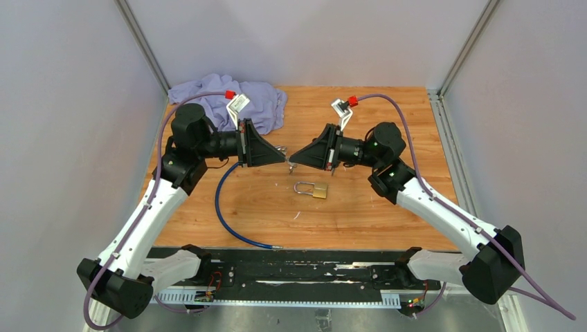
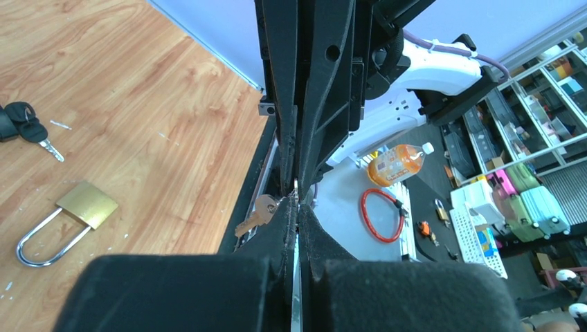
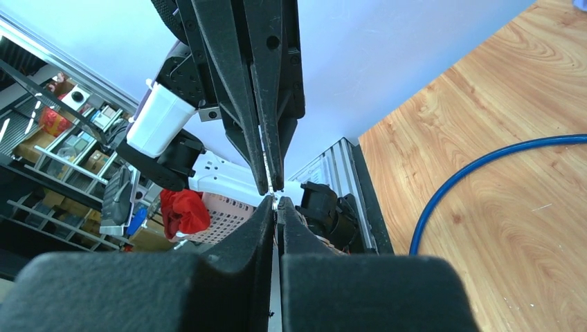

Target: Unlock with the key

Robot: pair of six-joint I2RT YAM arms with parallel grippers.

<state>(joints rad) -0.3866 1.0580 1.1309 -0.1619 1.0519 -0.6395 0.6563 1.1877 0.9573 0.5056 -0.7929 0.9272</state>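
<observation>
A brass padlock with its silver shackle lies flat on the wooden table; it also shows low on the left as the padlock in the left wrist view. Just behind it, above the table, my two grippers meet tip to tip. My left gripper is shut on a thin metal key ring, and a brass key dangles from that ring beside its fingers. My right gripper has its jaws pressed nearly together on the same ring from the other side.
A blue cable curves across the table's left half to the front edge. A crumpled lilac cloth lies at the back left. Keys with black heads lie on the wood beyond the padlock. Grey walls close in both sides.
</observation>
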